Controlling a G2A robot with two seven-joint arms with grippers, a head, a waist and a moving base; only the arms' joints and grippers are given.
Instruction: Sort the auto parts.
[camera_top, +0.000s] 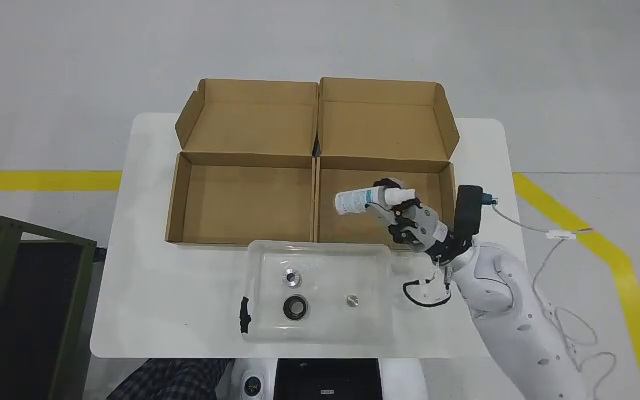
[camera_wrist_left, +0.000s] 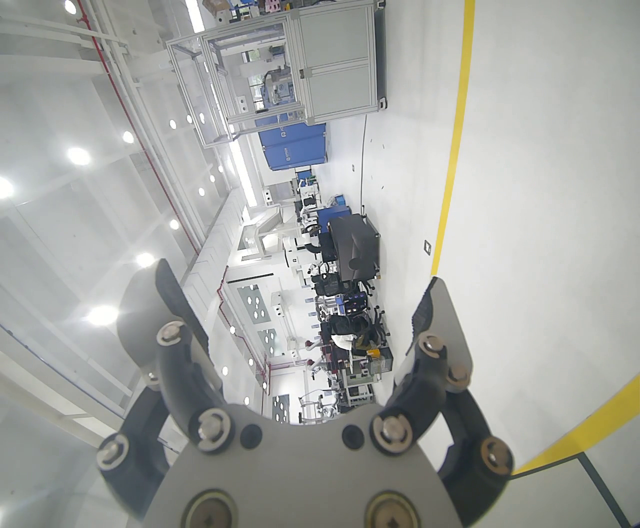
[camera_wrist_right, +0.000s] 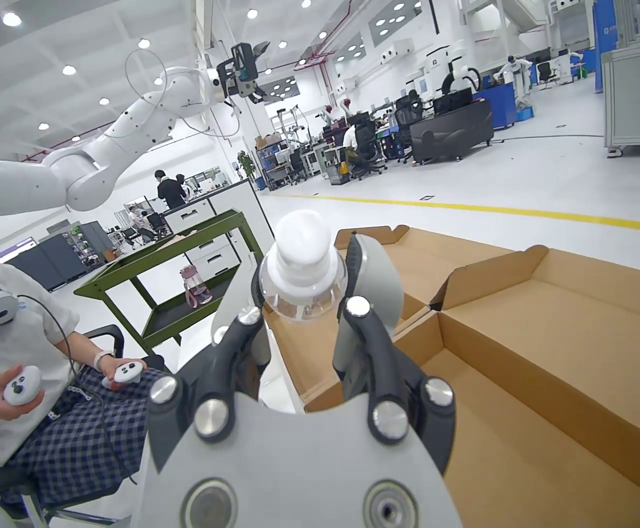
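I count from the console:

- Cardboard boxes: two, the left box (camera_top: 240, 212) and the right box (camera_top: 345, 232).
- Clear plastic bin (camera_top: 330, 325): one.
- Small parts inside it: three, a silver round part (camera_top: 290, 278), a black ring (camera_top: 294, 307) and a silver disc (camera_top: 352, 298).
- Small black piece (camera_top: 243, 316) at its rim: one.
- White-capped bottle (camera_top: 352, 201): one.
- Table (camera_top: 140, 300): one.
- Pincers: two, the left pincer (camera_wrist_left: 300, 280) and the right pincer (camera_wrist_right: 305, 285).

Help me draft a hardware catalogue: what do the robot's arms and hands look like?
The right arm and left arm are white rounded segments trailed by thin cables. The right hand and left hand have grey plates, silver screws, black linkages and pale grey fingers.
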